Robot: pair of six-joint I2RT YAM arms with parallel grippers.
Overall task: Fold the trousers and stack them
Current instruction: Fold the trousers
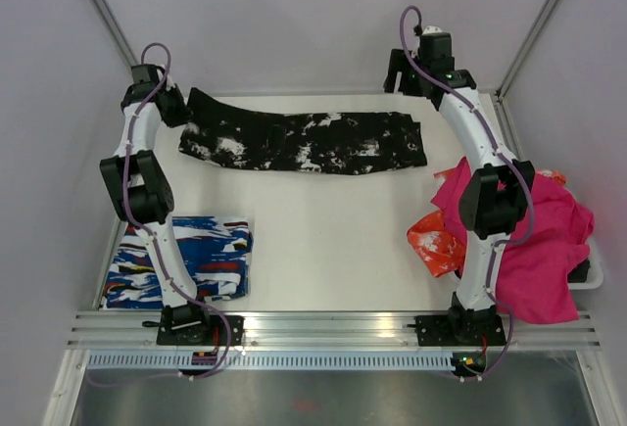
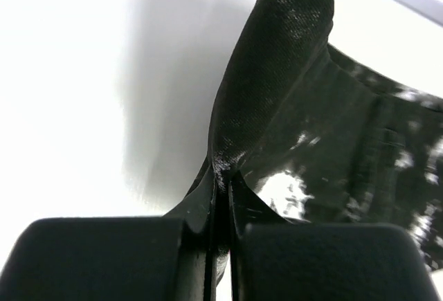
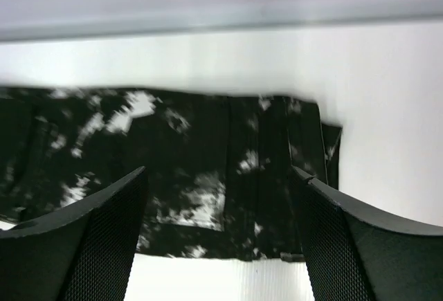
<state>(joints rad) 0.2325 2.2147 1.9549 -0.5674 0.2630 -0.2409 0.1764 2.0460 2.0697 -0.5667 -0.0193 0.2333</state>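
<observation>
The trousers (image 1: 304, 142) lie stretched in a long band, left to right, across the far half of the table (image 1: 333, 250); their far edge runs close to the back wall and their near edge bows slightly; the left end is raised off the surface into a peaked fold, and the left gripper (image 2: 220, 239) has its jaws clenched on that cloth; the right end lies flat with a squared edge, and the right gripper (image 3: 220, 211) hovers above it, jaws spread wide, grasping nothing; bare white table runs across the whole middle, in front of the trousers; a blue-white-red folded garment (image 1: 186, 260) sits at the near left corner beside the left arm; a magenta cloth (image 1: 549, 240) is heaped at the right edge over an orange-red piece (image 1: 434, 240), spilling past the table's side, its far tip near the trousers' right end.
</observation>
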